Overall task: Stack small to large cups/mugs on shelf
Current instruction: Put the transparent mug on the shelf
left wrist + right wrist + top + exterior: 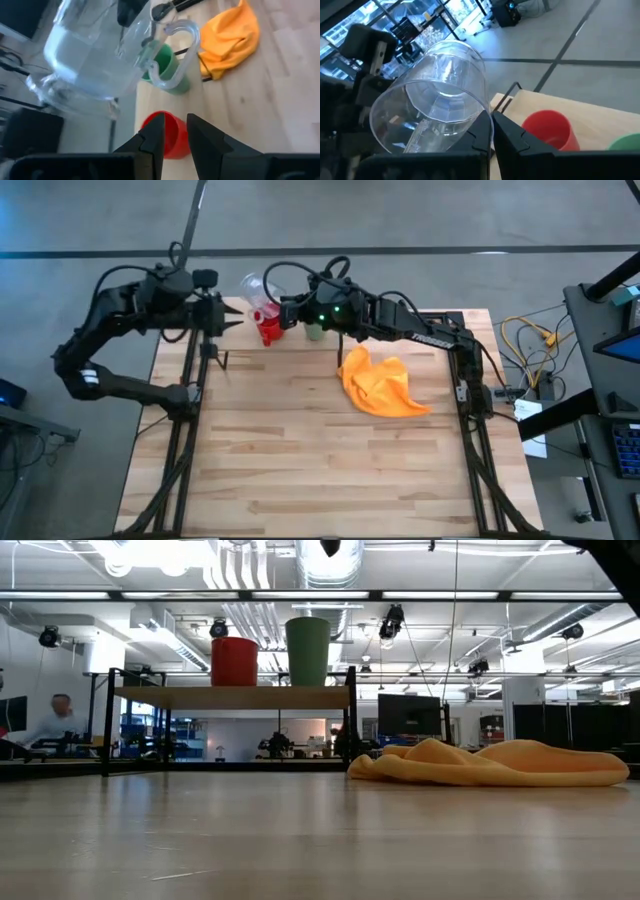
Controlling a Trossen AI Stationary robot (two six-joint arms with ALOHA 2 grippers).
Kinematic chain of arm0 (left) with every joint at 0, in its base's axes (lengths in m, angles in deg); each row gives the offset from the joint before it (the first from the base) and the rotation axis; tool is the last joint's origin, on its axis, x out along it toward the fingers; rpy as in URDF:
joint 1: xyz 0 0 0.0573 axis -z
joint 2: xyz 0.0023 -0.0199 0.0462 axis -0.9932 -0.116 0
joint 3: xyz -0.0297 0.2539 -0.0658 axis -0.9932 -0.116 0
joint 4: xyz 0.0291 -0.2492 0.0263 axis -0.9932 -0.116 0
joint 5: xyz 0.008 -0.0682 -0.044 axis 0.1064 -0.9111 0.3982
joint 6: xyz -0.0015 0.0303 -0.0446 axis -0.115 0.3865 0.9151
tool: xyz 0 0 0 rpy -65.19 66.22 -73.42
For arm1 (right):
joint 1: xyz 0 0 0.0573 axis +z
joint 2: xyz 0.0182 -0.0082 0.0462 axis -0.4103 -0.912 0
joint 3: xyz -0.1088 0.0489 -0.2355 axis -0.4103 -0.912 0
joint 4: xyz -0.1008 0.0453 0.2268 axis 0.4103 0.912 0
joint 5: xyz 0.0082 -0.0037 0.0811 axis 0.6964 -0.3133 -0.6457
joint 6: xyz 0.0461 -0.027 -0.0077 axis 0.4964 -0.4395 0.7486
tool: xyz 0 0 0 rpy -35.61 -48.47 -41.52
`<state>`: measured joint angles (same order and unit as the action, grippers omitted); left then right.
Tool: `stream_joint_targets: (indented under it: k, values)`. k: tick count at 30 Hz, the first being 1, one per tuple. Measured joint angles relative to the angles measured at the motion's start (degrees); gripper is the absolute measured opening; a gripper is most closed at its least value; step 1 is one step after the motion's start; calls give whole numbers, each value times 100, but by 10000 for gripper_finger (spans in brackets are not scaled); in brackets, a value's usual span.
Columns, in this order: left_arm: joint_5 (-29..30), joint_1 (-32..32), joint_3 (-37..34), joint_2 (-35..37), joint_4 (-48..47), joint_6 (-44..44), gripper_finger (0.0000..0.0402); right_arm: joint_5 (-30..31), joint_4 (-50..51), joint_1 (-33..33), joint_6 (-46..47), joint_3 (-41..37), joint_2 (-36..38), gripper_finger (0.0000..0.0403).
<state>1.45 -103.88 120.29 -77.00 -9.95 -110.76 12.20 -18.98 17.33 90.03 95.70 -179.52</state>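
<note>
In the low view neither gripper shows at all, and the clear cup [256, 290] isn't in there either. The red mug [234, 661] has its handle hidden in that view, and from above the right arm covers most of the green cup [314, 331]. Person [52, 724] far back is just a blur.
</note>
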Motion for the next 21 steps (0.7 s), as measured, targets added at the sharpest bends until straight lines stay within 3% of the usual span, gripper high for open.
stream_joint_targets:
  k: [6,12,17,21]
  values:
    - [839,411,-684,275,1050,-260,68,4,7,-157,-2,0,0,8]
    - [1057,705,-1184,469,1618,-333,68,2,12,-371,-42,0,0,8]
    - [1969,758,-1644,581,2460,-320,68,-18,11,-453,-94,0,0,8]
    - [2041,774,-2070,702,3181,-330,68,-173,15,-532,-131,0,0,8]
